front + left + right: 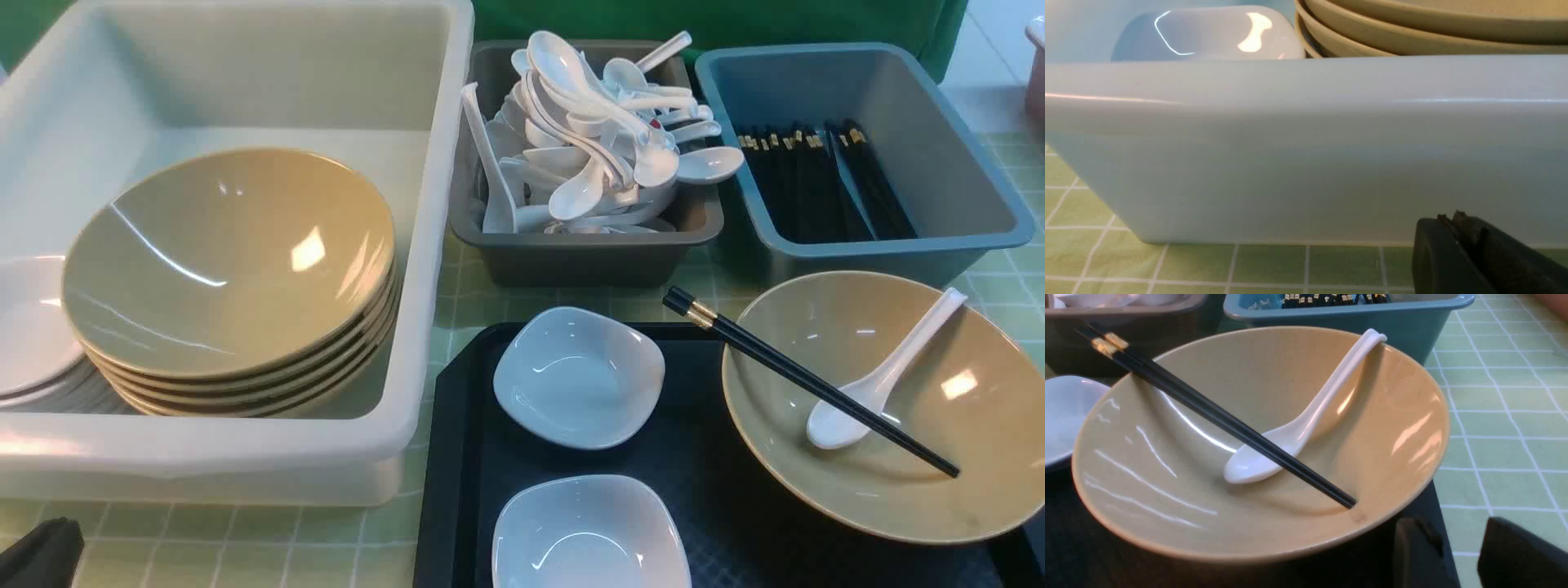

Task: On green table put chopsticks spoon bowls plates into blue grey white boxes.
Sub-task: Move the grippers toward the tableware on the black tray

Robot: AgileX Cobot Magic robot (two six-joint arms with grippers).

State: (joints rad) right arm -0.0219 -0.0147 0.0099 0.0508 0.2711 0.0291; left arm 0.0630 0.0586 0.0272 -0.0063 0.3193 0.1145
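1. Translucent white box (1306, 155): directly ahead of the left gripper (1455, 220), whose jaws are pressed together and empty. It holds stacked bowls (1412, 41).
2. Glossy olive-tan bowl (1257, 477): just ahead of the right gripper (1461, 535), whose jaws are parted and hold nothing.
3. Black, gold-banded chopsticks (1220, 418): lying across that bowl.
4. White spoon (1327, 394): beneath them, its handle on the rim farthest from that gripper.

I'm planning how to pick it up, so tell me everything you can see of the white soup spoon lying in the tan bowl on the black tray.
The glossy white ceramic-looking soup spoon lies scoop up inside the wide olive-tan bowl. Its oval scoop, apparently empty, rests low near the bowl's middle; its short handle slopes up the wall and its tip leans on the rim nearest the blue plastic box. The pair of black gold-banded chopsticks lies across the scoop's neck, touching it.
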